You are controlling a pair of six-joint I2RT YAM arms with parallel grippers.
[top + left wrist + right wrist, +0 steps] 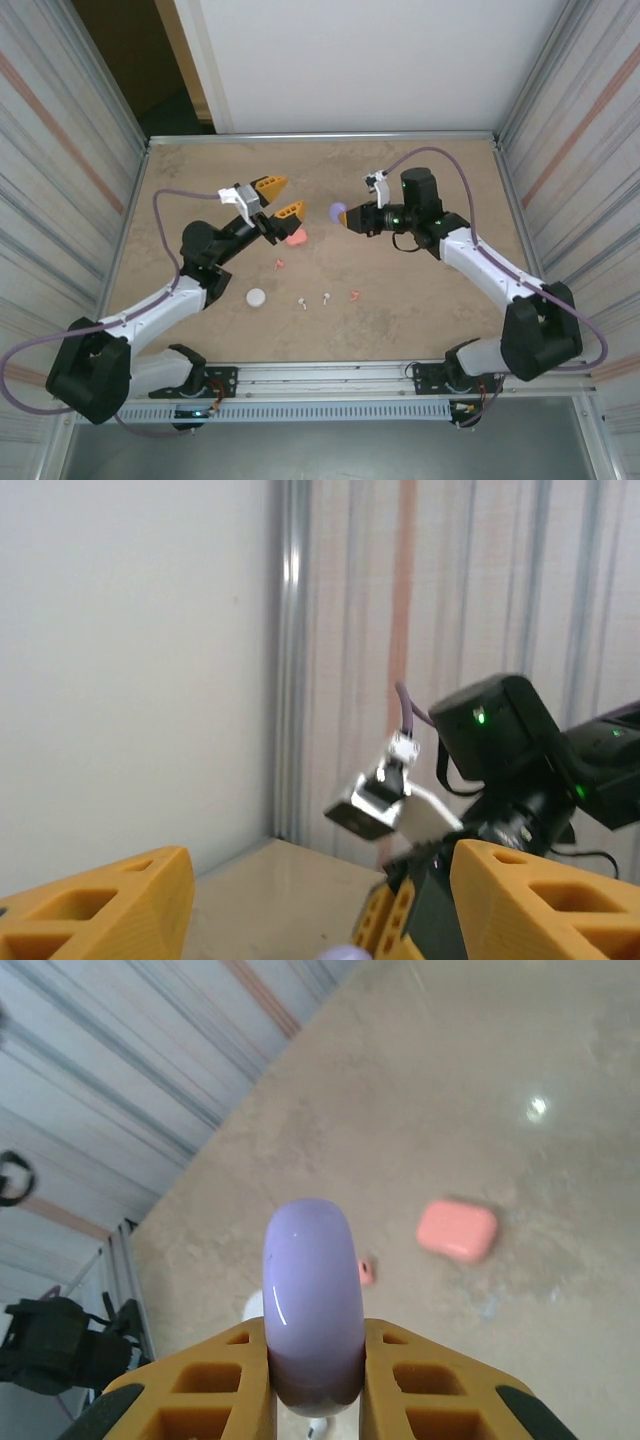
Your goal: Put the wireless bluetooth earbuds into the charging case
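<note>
Right gripper clamped on purple case, held aloft centre frame, lid apparently shut. Left gripper spread wide, empty, just left of it. Earbuds lie lower centre on table. Tip: hold case steady, open lid first.

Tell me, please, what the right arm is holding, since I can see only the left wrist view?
Observer: The right jaws are clamped on a purple case.
Operator: Thank you. Where is the pink case?
Observer: The pink case lies shut on the table, right beside the open left jaws in the top view.
Operator: Are any earbuds near it?
Observer: One coral-pink earbud lies loose on the table, a little nearer the arm bases than that case.
</note>
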